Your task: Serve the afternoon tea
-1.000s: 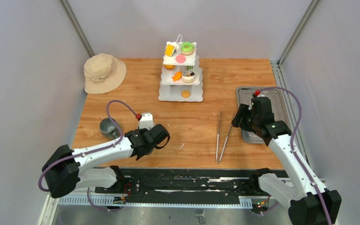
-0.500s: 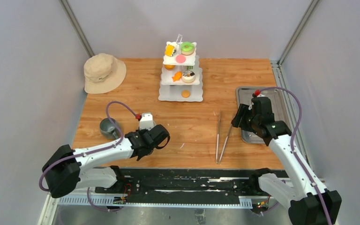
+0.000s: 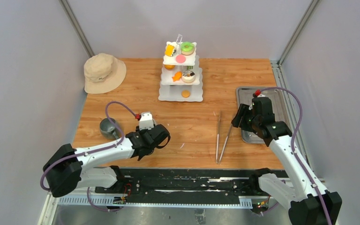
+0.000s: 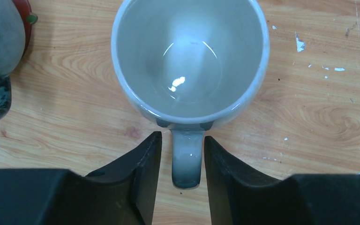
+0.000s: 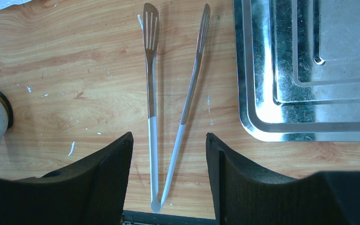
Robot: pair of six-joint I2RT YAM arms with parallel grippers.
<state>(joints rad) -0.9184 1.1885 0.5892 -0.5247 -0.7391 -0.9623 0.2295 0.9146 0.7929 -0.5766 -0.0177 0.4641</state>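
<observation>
Left jaws had just let go and sat slightly apart around the handle of the grey mug (image 4: 190,61), so it looked set down on the counter (image 4: 309,117), while right jaws hung apart over the tongs (image 5: 168,108).

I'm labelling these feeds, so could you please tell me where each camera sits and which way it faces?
Top external: above and behind the bases, looking down over table and stand; both arms show.
Left wrist: on the left wrist, looking down into a grey mug; left gripper flanks its handle.
Right wrist: on the right wrist, looking down at tongs and tray; right gripper shows.
Shared: top external and right wrist both show the tongs.
</observation>
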